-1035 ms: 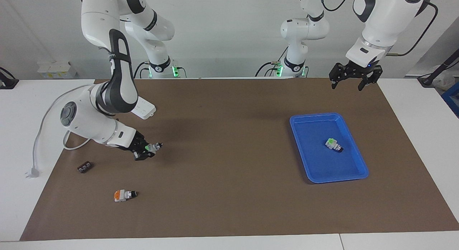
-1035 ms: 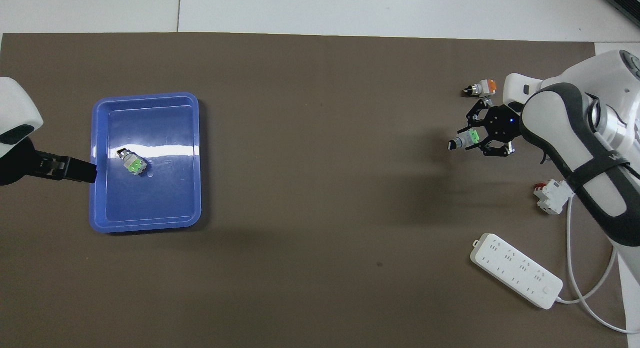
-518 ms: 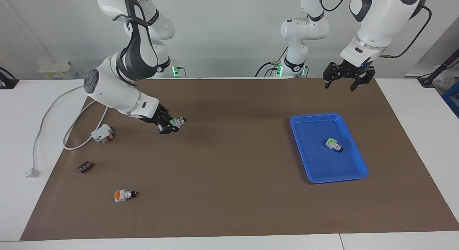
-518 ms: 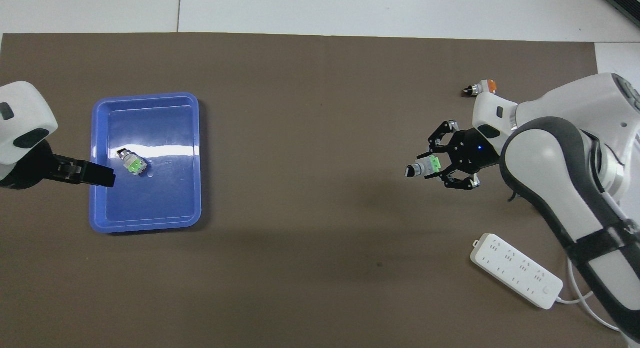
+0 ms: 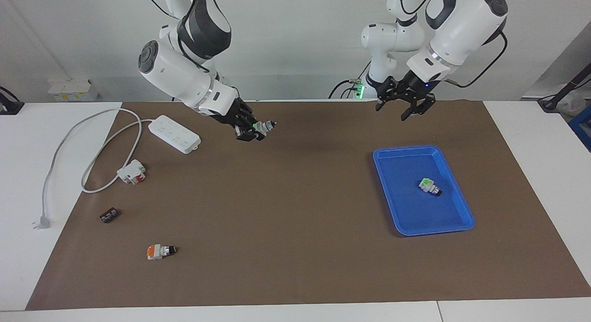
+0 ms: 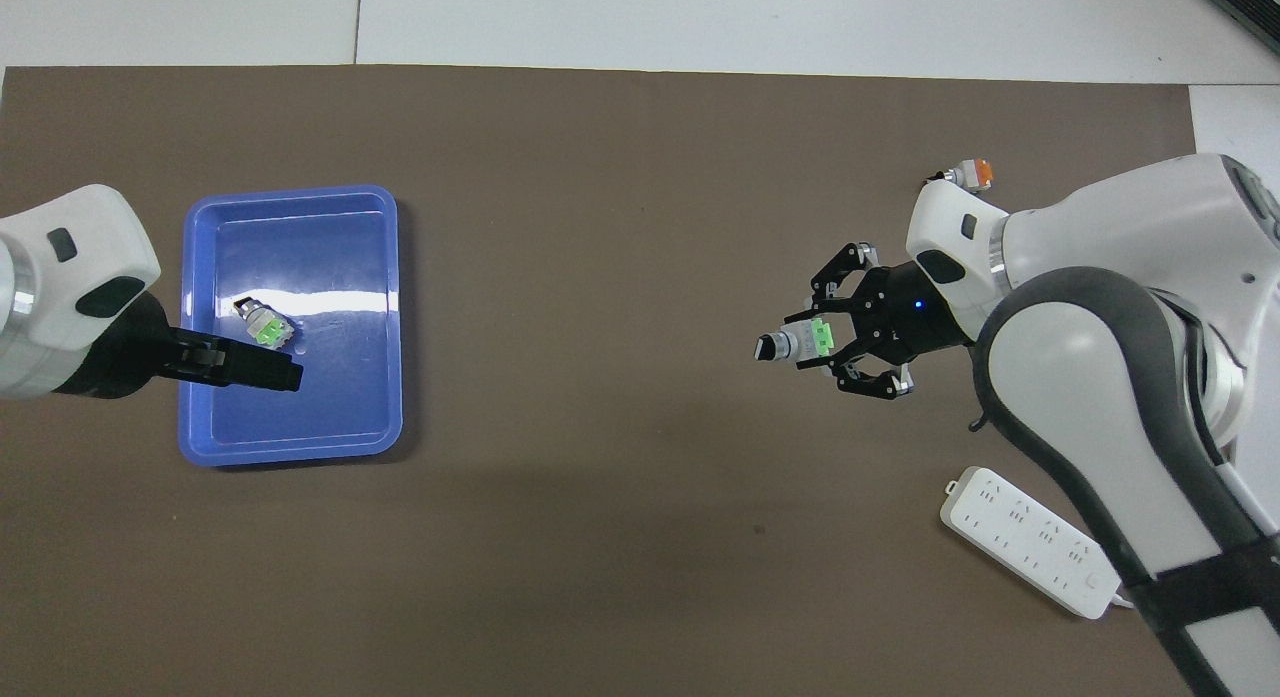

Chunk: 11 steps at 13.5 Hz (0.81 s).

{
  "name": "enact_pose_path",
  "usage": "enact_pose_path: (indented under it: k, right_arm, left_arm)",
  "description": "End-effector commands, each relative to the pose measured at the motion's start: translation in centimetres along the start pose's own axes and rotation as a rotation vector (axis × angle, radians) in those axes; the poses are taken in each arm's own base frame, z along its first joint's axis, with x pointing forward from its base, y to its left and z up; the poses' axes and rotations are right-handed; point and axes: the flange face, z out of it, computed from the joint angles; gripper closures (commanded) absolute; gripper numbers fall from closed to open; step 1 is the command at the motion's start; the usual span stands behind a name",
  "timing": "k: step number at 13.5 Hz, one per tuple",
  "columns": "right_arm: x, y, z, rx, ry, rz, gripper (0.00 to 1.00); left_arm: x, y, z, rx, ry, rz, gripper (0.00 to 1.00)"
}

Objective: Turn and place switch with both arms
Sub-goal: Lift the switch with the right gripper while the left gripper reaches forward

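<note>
**Carrying a switch toward a two-arm handover**

Holding the small white-silver selector switch (image 5: 263, 126) in my right gripper (image 5: 250, 130), fingers clamped on its green block, I hang raised over the brown mat's right half. Its black knob sticks out free, probably so my other arm can take it. My left gripper (image 5: 405, 106) hovers over the blue tray, fingers spread, holding nothing. The blue plastic tray (image 5: 464, 209), toward the left arm's end, contains one similar green-blocked switch (image 5: 429, 186).
</note>
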Motion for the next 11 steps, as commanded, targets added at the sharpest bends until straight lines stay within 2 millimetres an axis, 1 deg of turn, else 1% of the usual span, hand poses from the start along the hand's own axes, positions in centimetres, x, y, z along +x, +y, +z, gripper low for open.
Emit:
enact_pose_path:
  k: [1, 2, 3, 5, 6, 9, 11]
  right_arm:
    - [1.6, -1.3, 0.4, 0.0, 0.055, 0.042, 1.0]
    - [2.1, -1.6, 0.7, 0.007, 0.058, 0.075, 1.0]
    - [3.0, -2.0, 0.9, 0.013, 0.059, 0.084, 1.0]
    - [4.6, -2.6, 2.0, 0.031, 0.057, 0.1, 1.0]
    - [4.9, -2.9, 2.5, 0.036, 0.056, 0.098, 1.0]
    - [5.2, -3.0, 2.5, 0.028, 0.053, 0.099, 1.0]
    - [5.2, -3.0, 2.5, 0.028, 0.051, 0.092, 1.0]
  left_arm:
    - [-0.9, 1.9, 0.3, -0.092, 0.049, 0.054, 0.22]
    - [-1.0, 2.8, 0.9, -0.113, 0.053, 0.085, 0.29]
    - [-1.1, 3.9, 1.1, -0.138, 0.077, 0.121, 0.34]
    - [-1.1, 5.9, 1.8, -0.157, 0.097, 0.154, 0.38]
    - [-1.2, 6.7, 2.1, -0.158, 0.097, 0.17, 0.4]
    - [-1.6, 8.7, 3.2, -0.159, 0.103, 0.207, 0.43]
    - [-1.9, 9.9, 3.4, -0.171, 0.099, 0.226, 0.45]
